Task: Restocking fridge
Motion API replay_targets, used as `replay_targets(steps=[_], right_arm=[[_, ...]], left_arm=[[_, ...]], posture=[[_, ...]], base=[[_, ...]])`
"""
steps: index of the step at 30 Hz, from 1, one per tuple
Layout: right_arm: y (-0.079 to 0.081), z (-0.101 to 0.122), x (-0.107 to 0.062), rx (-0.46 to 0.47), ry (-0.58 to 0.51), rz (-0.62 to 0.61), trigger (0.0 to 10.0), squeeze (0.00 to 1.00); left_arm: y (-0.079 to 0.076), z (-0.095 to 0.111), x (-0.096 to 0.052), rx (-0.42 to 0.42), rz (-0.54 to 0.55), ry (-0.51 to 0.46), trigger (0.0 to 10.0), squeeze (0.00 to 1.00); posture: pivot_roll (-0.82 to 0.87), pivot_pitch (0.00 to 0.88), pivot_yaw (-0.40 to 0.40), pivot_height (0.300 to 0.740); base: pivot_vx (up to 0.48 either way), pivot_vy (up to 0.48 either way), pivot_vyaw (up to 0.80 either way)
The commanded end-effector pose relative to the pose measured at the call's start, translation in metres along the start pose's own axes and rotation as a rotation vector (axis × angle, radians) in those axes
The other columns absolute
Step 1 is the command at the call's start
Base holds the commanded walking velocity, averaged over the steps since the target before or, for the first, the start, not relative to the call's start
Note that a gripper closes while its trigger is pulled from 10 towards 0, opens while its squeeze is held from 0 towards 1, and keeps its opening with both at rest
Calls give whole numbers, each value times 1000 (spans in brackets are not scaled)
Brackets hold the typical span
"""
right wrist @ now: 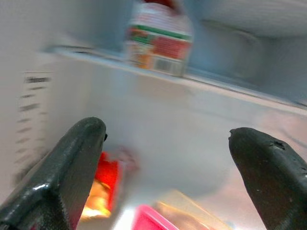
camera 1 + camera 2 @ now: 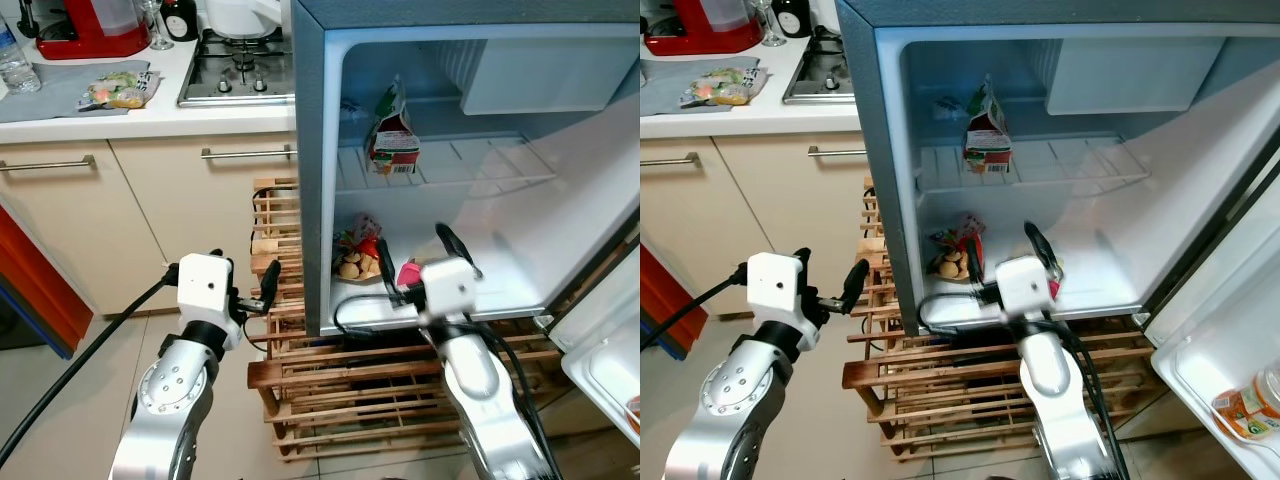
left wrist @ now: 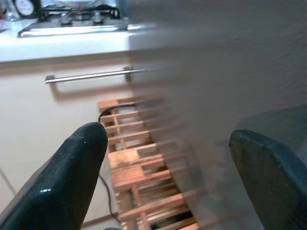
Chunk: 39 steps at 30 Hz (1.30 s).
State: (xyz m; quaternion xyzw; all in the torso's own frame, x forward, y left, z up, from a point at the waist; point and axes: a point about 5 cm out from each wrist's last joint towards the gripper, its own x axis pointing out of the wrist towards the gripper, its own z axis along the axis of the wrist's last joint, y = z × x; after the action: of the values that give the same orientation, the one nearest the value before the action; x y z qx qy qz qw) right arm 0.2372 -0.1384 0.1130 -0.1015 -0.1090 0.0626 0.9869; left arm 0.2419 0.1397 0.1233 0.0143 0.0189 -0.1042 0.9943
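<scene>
Fridge (image 2: 318,190) open. Right pincer (image 2: 420,262) released, empty, at its lower shelf mouth, just before the snack bag (image 2: 358,258) and pink pack (image 2: 408,272). Left pincer (image 2: 258,292) released, outside the fridge wall. Carton (image 2: 393,135) on upper shelf. Risk: reaching deeper could shove the snack bag aside.

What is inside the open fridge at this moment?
In the fridge, a carton stands on the wire shelf. On the floor below lie a snack bag and a pink item, which the open right gripper partly covers.
</scene>
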Motion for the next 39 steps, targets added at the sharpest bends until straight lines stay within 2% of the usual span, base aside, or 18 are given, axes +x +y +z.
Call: replay_targets(steps=[1, 5, 11, 15, 19, 24, 26, 30, 34, 36, 39], right_arm=[[-12, 20, -5, 6, -53, -46, 10000, 0], [-18, 27, -23, -29, -52, -64, 10000, 0], [-31, 5, -42, -38, 104, -113, 10000, 0], [-31, 5, -36, -45, 120, -91, 10000, 0], [-35, 5, -31, -30, 119, -107, 10000, 0], [-33, 1, -34, 2, 144, -96, 10000, 0], [-33, -13, -37, 34, 208, -100, 10000, 0], [-35, -22, -37, 48, 245, -113, 10000, 0], [-36, -23, -43, 72, 273, -117, 10000, 0], [-30, -25, -57, 82, 310, -73, 10000, 0], [-24, -33, -62, 100, 351, -40, 10000, 0]], left_arm=[[0, 0, 2, 8, 3, -3, 10000, 0], [1, -1, 2, 5, 5, -5, 10000, 0], [-13, -4, 1, 8, -19, -12, 10000, 0], [-15, 0, 4, 17, -28, -33, 10000, 0], [-13, 0, 4, 17, -18, -37, 10000, 0], [-12, 1, 1, 9, -2, -47, 10000, 0], [-12, -1, -1, 6, 5, -41, 10000, 0], [-13, -1, -2, 4, 7, -40, 10000, 0], [-12, -1, -6, 0, 17, -37, 10000, 0], [-11, -2, -9, -5, 28, -30, 10000, 0], [-12, -3, -11, -10, 28, -24, 10000, 0]], posture=[[-153, 0, 31, 740], [-183, 0, 29, 740], [-200, 0, 16, 740], [-202, 0, 14, 740], [-195, 0, 12, 740], [-184, 0, 5, 740], [-180, 0, 0, 740], [-170, 0, -9, 740], [-162, 0, -21, 740], [-163, 0, -24, 740], [-164, 0, -24, 740]], base=[[0, 0, 0], [0, 0, 0], [0, 0, 0], [0, 0, 0], [0, -444, 0], [0, -192, 0], [0, 0, 0], [0, 0, 0], [0, 0, 0], [0, 0, 0], [0, 0, 0]])
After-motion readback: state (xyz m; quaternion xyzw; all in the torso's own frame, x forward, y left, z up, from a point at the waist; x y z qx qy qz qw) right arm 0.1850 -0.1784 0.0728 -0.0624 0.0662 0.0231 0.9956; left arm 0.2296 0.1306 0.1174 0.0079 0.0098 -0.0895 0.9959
